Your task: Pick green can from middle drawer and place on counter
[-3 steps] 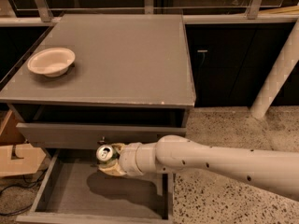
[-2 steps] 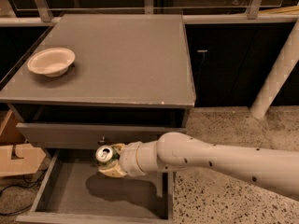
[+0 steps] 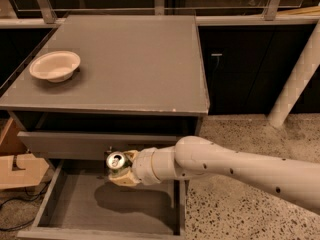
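I am holding the gripper clamped on the green can, above the open drawer floor, near the drawer's back. Lifting straight up is risking a strike on the shut front and tabletop edge, jarring the can loose.

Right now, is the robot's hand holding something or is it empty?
Gripper: closed on the green can, above the open middle drawer.

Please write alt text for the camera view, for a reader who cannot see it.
The robot's claw holds the green can above the floor of the open middle drawer, its arm reaching in from the right. On the counter above, a white bowl sits near the left edge.
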Robot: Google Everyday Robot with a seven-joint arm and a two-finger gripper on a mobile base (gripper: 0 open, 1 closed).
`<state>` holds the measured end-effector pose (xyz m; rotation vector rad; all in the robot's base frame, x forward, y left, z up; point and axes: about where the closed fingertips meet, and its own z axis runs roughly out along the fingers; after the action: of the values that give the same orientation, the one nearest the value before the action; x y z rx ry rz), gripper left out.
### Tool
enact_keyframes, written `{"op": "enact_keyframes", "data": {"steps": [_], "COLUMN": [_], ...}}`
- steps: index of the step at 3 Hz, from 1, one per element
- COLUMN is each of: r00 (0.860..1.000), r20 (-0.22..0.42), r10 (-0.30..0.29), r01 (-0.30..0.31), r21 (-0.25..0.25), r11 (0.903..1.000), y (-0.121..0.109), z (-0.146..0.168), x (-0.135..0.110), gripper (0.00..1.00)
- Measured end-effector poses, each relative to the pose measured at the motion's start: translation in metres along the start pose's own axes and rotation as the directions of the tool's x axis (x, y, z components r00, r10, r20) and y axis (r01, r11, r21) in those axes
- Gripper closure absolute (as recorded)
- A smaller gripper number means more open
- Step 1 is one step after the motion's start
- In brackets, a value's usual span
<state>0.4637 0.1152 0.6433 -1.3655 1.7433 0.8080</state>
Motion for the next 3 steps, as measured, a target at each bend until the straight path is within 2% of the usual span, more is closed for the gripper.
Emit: {"op": "enact_keyframes", "data": {"steps": [1, 2, 3], "r00": [0.998, 0.998, 0.998], "r20": [0.028, 0.027, 0.012], "r10": [0.055, 0.056, 0.054], "r01": [-0.055, -0.056, -0.054], "r21": [0.010, 0.007, 0.016], "r11": [0.9984, 0.9984, 0.9984], "y": [-0.030, -0.027, 0.011], "z": [-0.041, -0.043, -0.063], "x": [-0.021, -0.021, -0.021], "gripper": [1.00, 1.00, 1.00]}}
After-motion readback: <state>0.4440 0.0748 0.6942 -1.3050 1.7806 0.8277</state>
